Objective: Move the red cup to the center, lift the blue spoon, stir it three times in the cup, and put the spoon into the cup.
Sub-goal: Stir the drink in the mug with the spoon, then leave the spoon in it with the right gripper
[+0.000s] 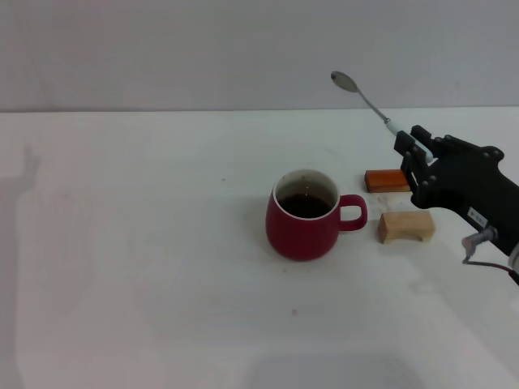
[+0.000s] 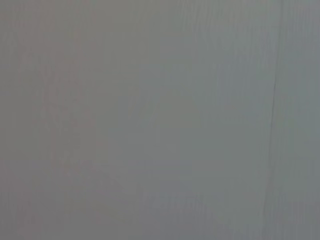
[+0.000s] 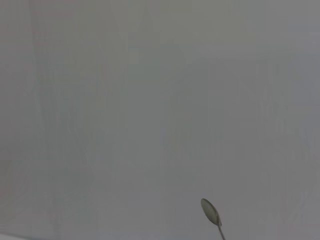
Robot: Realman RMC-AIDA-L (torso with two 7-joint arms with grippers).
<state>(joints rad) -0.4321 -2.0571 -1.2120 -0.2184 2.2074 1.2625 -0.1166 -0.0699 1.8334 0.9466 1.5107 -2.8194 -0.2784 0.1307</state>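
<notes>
Cup-to-centre looks done: red cup (image 1: 303, 215) mid-counter (image 1: 146, 243), handle toward the robot's right, dark liquid inside. Spoon lifted too, blue spoon clamped by its handle in right claw (image 1: 412, 152), high and right of the cup (bowl up, long axis slanting up-left). Stirring and drop-in left.

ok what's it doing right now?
The right hand has the blue spoon by its handle and holds it in the air, bowl pointing up and away, to the right of and beyond the red cup. The cup sits on the white table with dark liquid in it, handle toward the right arm. An orange block and a wooden block lie beside it. The spoon is not in the cup yet. The left arm is out of sight.
</notes>
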